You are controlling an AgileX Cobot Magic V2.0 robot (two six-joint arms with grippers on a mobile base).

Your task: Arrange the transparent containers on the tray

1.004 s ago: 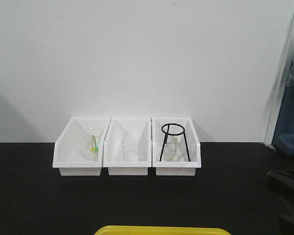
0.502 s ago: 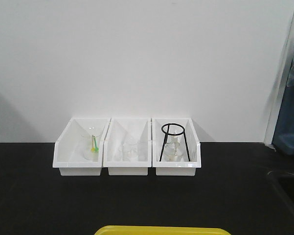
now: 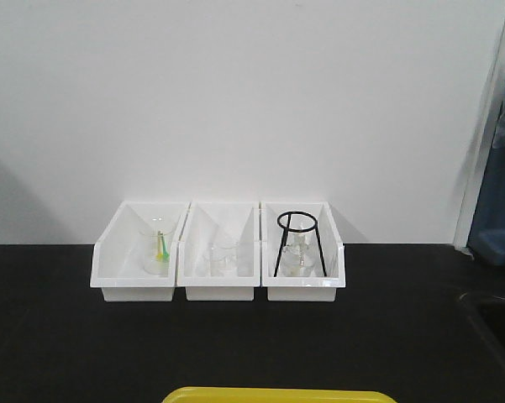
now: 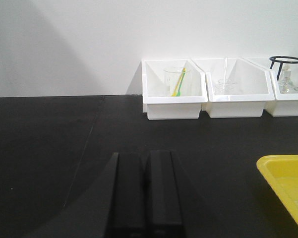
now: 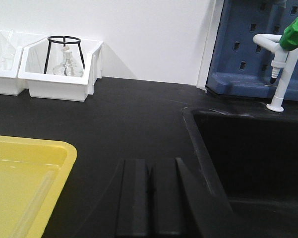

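The yellow tray (image 3: 277, 395) shows only its far rim at the bottom of the front view. Its corner lies right of my left gripper (image 4: 145, 154) and left of my right gripper (image 5: 149, 161). Both grippers are shut with nothing between the fingers, low over the black table. In the right wrist view a faint long clear shape (image 5: 37, 196) lies along the tray's (image 5: 64, 148) floor; I cannot tell if it is a transparent container. In the left wrist view only the tray's (image 4: 277, 161) corner shows.
Three white bins (image 3: 218, 290) stand in a row against the back wall, holding a beaker with a green stick (image 3: 158, 250), a small beaker (image 3: 223, 256) and a flask under a black ring stand (image 3: 298, 243). A black sink (image 5: 248, 163) and a green-knobbed tap (image 5: 290, 34) lie right.
The dark arm seen at the right edge of the front view a second ago has dropped out of that view. The bins and tray have not moved.
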